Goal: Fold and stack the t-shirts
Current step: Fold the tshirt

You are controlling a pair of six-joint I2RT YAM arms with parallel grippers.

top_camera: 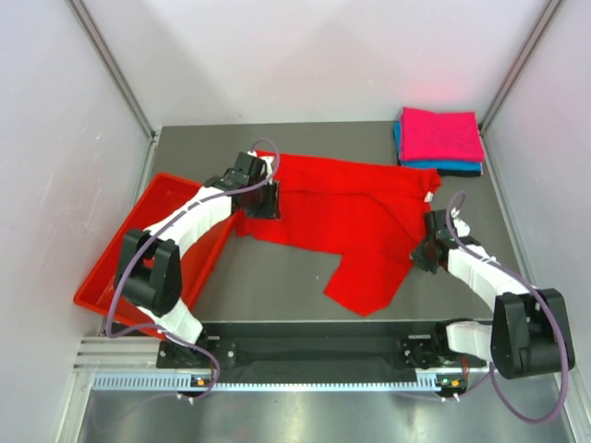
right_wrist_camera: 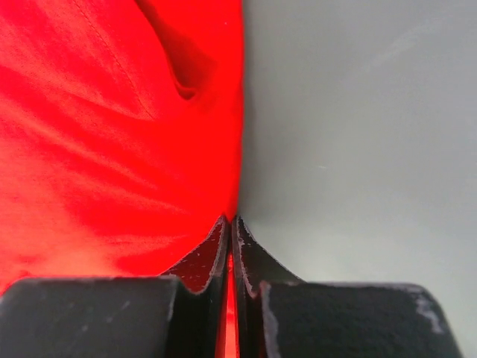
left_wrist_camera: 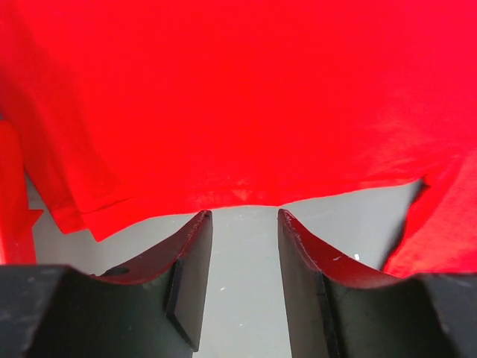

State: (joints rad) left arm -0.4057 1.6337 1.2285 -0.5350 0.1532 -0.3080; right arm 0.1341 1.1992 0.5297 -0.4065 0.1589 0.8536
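- The right gripper (right_wrist_camera: pixel 231 220), at the frame's right, is clamped on the red shirt (top_camera: pixel 346 221) edge.
- The left gripper (left_wrist_camera: pixel 242 216), upper left, is apart at the hem: it should bite deeper, then lift evenly.

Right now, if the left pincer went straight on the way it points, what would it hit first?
Most likely the red t-shirt: the left pincer is open with its tips right at the cloth's near edge, bare table between them. Whether it would ride over or push the cloth is unclear.
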